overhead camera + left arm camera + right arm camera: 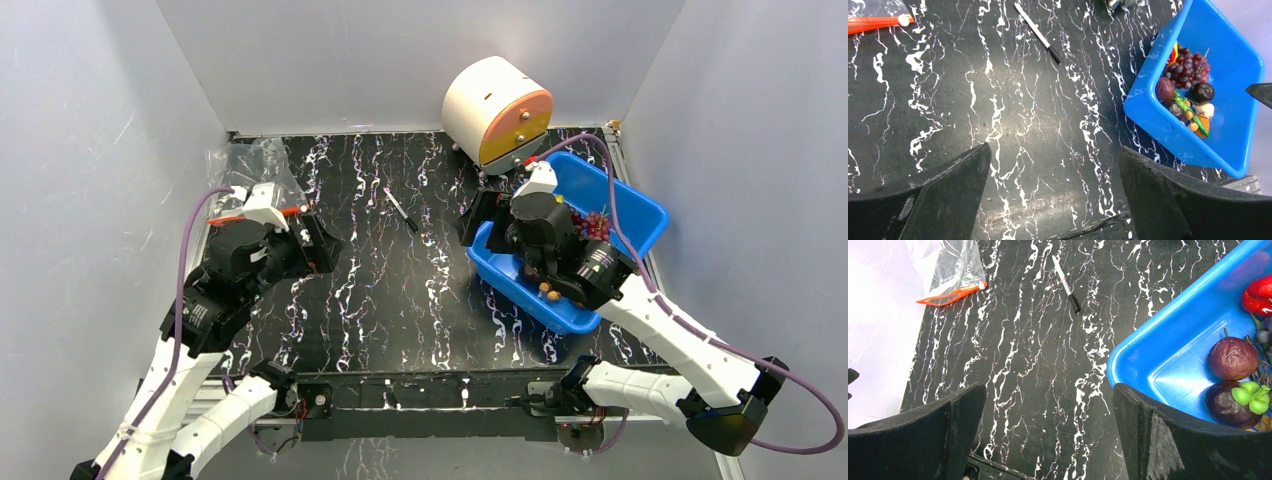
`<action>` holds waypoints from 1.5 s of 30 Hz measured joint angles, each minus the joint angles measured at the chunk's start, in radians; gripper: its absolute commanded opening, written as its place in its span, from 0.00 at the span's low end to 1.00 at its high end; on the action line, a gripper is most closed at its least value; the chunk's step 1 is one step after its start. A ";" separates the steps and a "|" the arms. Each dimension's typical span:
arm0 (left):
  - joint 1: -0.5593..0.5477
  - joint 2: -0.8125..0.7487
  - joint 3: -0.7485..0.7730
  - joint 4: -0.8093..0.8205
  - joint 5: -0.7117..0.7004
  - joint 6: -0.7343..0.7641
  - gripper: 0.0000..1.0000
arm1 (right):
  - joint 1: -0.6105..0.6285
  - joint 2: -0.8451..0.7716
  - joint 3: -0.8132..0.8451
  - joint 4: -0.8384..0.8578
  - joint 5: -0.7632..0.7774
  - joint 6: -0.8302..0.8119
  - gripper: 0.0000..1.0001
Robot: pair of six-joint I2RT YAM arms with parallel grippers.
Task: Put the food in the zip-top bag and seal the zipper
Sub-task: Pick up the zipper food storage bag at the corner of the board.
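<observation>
Both grippers stand with jaws wide apart and hold nothing: the left gripper [1053,155] hangs over bare table [998,100] just beside the bag [955,265], and the right gripper [1048,390] hangs at the near-left rim of the bin [1148,120]. In the blue bin on the right lie a grape bunch [1188,70], two dark round fruits [1233,357] (one with a green cap) and a red piece [1260,292]. At the far-left corner the clear bag lies flat, its zipper [950,294] on the edge nearer the robot — well apart from the bin.

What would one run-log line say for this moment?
stage: nothing bagged yet | left gripper: open, empty, beside zip-top bag | right gripper: open, empty, at edge of blue bin | food: in blue bin
</observation>
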 measured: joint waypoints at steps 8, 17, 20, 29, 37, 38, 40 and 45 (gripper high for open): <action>0.000 -0.076 -0.071 0.082 -0.089 -0.008 0.98 | 0.003 -0.006 0.000 0.002 -0.027 0.000 0.98; 0.000 0.070 -0.114 0.115 -0.256 0.021 0.94 | 0.003 -0.016 -0.005 0.018 -0.034 0.000 0.98; 0.000 0.140 -0.106 0.116 -0.316 0.057 0.79 | 0.003 -0.017 -0.007 0.023 -0.043 -0.001 0.98; 0.004 0.369 0.001 0.182 -0.527 0.145 0.56 | 0.003 -0.018 -0.007 0.032 -0.076 -0.002 0.98; 0.164 0.596 0.073 0.303 -0.532 0.196 0.54 | 0.003 -0.040 -0.007 0.025 -0.086 -0.012 0.98; 0.196 0.633 0.088 0.319 -0.525 0.203 0.54 | 0.003 -0.048 -0.007 0.024 -0.086 -0.013 0.98; 0.249 0.703 0.111 0.353 -0.508 0.214 0.54 | 0.003 -0.068 -0.007 0.023 -0.086 -0.015 0.98; 0.349 0.864 0.166 0.402 -0.442 0.232 0.57 | 0.003 -0.096 -0.006 0.002 -0.086 -0.021 0.98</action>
